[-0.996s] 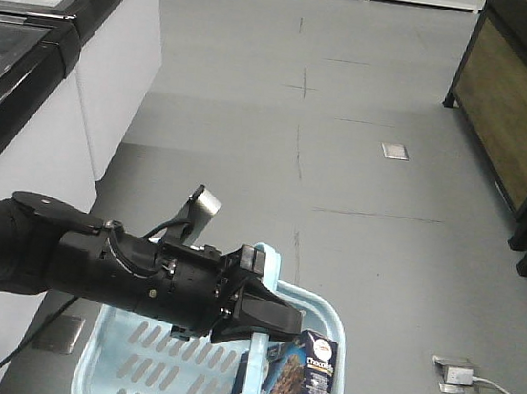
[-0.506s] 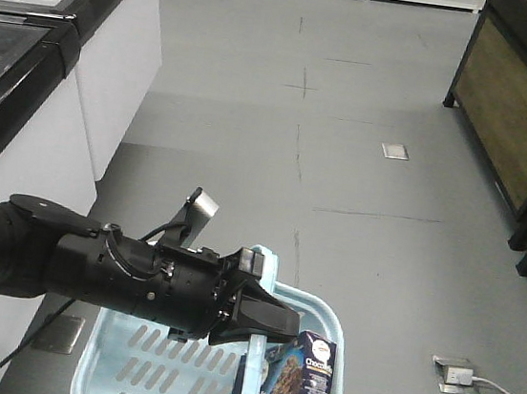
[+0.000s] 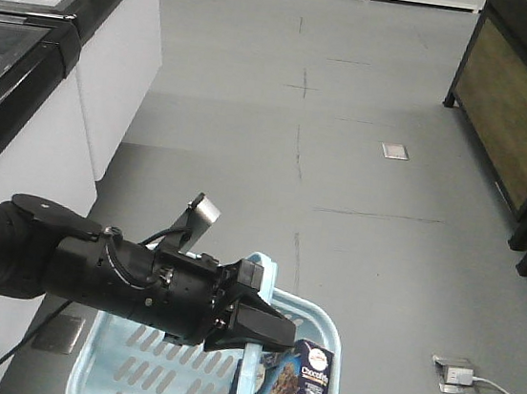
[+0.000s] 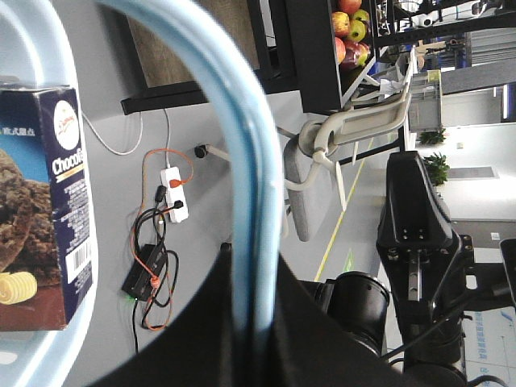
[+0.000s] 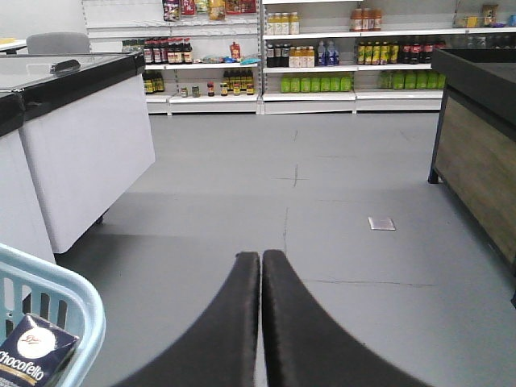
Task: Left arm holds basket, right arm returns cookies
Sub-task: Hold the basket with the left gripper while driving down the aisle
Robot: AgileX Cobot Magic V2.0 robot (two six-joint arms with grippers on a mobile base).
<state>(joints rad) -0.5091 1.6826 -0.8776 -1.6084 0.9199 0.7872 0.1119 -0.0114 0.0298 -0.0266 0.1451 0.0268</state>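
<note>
My left gripper [image 3: 264, 335], black with a silver tab, is shut on the blue handle [image 4: 234, 97] of the light blue basket [image 3: 307, 308]. The handle runs straight between its jaws in the left wrist view [image 4: 251, 270]. The navy cookies carton [image 3: 303, 386] stands upright inside the basket at its right side; its logo and barcode show in the left wrist view [image 4: 44, 201]. My right gripper [image 5: 261, 260] is shut on nothing, its fingers pressed together above the floor, to the right of the basket rim [image 5: 85, 310] and the cookies [image 5: 32, 355].
White freezer cabinets [image 3: 62, 76] line the left side. A black and wood display stand [image 3: 520, 104] stands at the right. A power strip with cable [image 3: 458, 375] lies on the grey floor. Stocked shelves [image 5: 322, 56] fill the far wall.
My left arm has sunk slightly, and the basket with the cookies carton has dropped a little lower in the front view.
</note>
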